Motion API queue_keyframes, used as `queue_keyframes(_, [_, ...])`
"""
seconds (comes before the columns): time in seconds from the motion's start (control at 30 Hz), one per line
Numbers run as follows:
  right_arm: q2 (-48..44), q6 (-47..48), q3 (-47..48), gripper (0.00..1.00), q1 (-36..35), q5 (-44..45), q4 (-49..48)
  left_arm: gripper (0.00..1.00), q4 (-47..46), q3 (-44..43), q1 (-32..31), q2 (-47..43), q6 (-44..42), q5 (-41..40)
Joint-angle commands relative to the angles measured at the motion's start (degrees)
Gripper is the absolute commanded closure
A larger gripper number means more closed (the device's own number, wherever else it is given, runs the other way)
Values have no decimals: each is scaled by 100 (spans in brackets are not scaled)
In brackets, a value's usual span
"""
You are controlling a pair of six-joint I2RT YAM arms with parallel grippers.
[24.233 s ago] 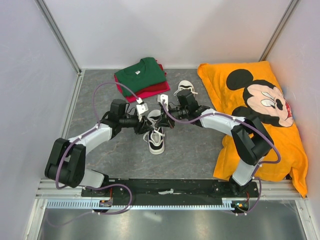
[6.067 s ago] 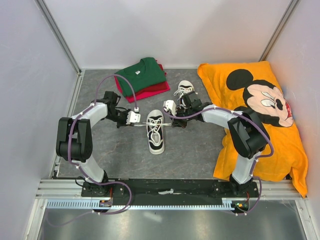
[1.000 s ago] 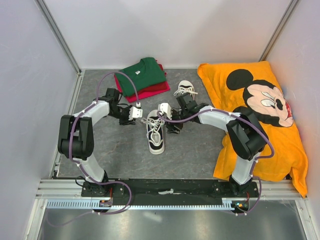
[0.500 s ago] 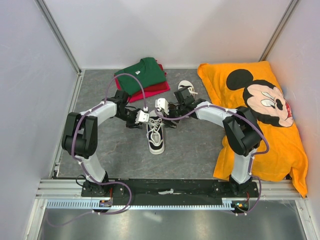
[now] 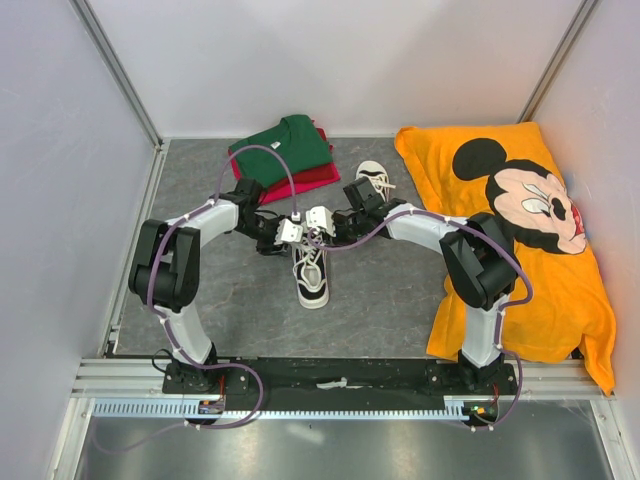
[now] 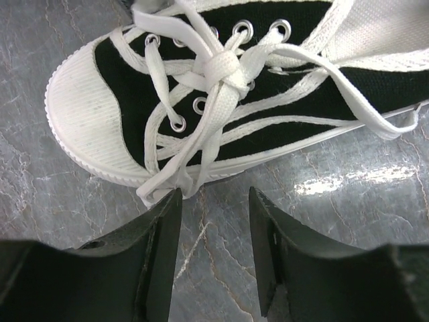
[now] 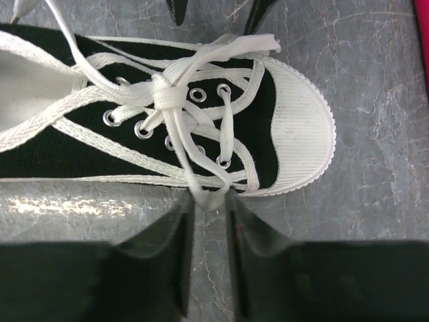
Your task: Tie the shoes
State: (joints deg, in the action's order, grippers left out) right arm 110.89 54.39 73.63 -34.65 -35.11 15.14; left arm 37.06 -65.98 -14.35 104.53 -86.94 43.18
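One of the shoes (image 5: 311,272), black with a white toe cap, lies mid-table with its laces crossed in a knot (image 6: 221,67). The other shoe (image 5: 372,178) lies behind it. My left gripper (image 6: 214,198) is open beside the shoe's side, and a lace loop (image 6: 161,191) touches its left fingertip. My right gripper (image 7: 210,201) is on the opposite side, its blurred fingers pinching a lace loop (image 7: 212,196) at their tips. From above, the left gripper (image 5: 290,232) and right gripper (image 5: 320,222) meet over the shoe's toe end.
Folded green and red shirts (image 5: 283,150) lie at the back left. An orange Mickey Mouse cloth (image 5: 520,230) covers the right side. White walls and metal rails enclose the grey floor (image 5: 240,300).
Both grippers have moved inward to the near shoe. The right jaws widened, then narrowed onto a lace loop. The left jaws opened slightly.
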Motion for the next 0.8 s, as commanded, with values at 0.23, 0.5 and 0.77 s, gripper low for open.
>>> queue_keyframes(0.23, [-304, 371, -23, 100, -77, -224, 139, 46, -919, 199, -182, -117, 388, -63])
queue_keyframes(0.5, [-533, 212, -155, 100, -68, -75, 262, 57, -990, 269, -200, -21, 379, -380])
queue_keyframes(0.77, [-753, 221, -384, 100, -42, 92, 315, 98, -841, 418, -182, -239, 396, -609])
